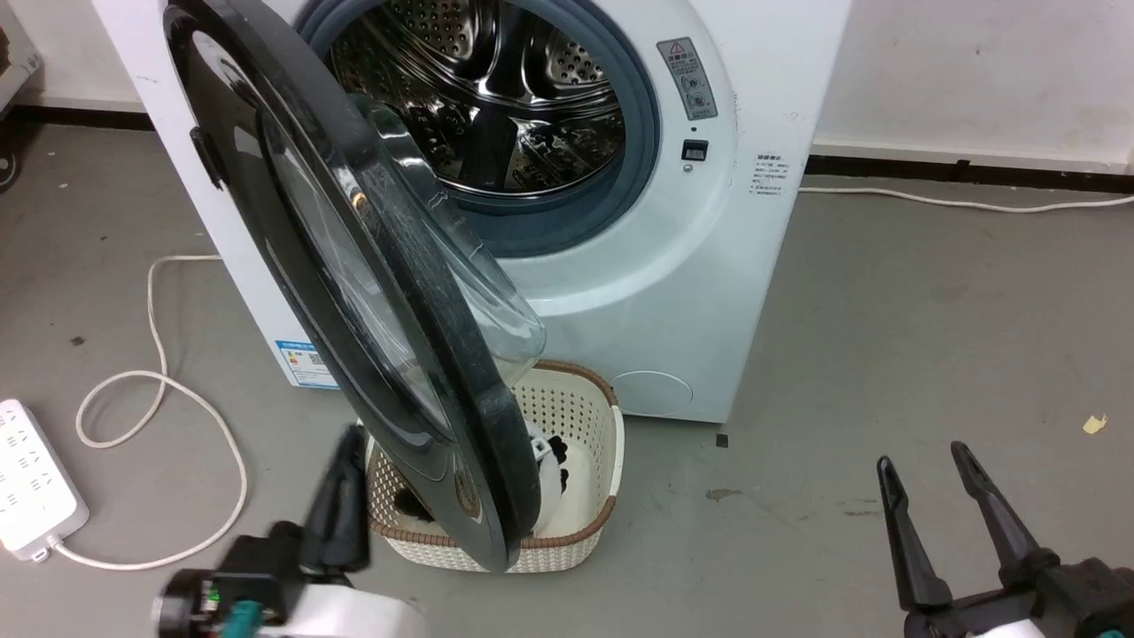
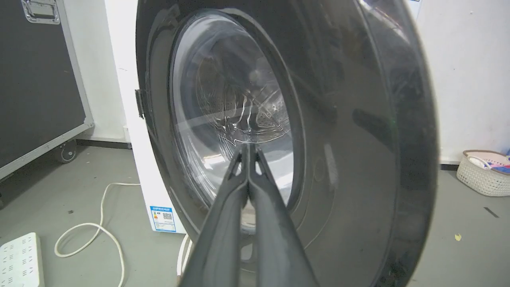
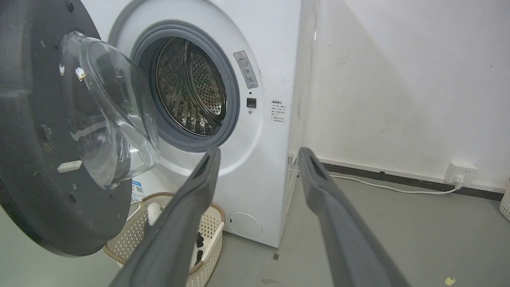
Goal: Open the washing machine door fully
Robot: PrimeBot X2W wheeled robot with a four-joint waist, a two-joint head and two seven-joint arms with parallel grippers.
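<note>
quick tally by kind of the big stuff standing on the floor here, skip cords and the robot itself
white front-loading washing machine: 1
cream perforated plastic laundry baskets with brown rims: 2
white power strip: 1
black wheeled case with metal edging: 1
total: 5

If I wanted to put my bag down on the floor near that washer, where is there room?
The widest bare floor lies right of the washing machine, between it, the wall cable and the right gripper. Crowded: the basket under the open door; cord and power strip at left.
</note>
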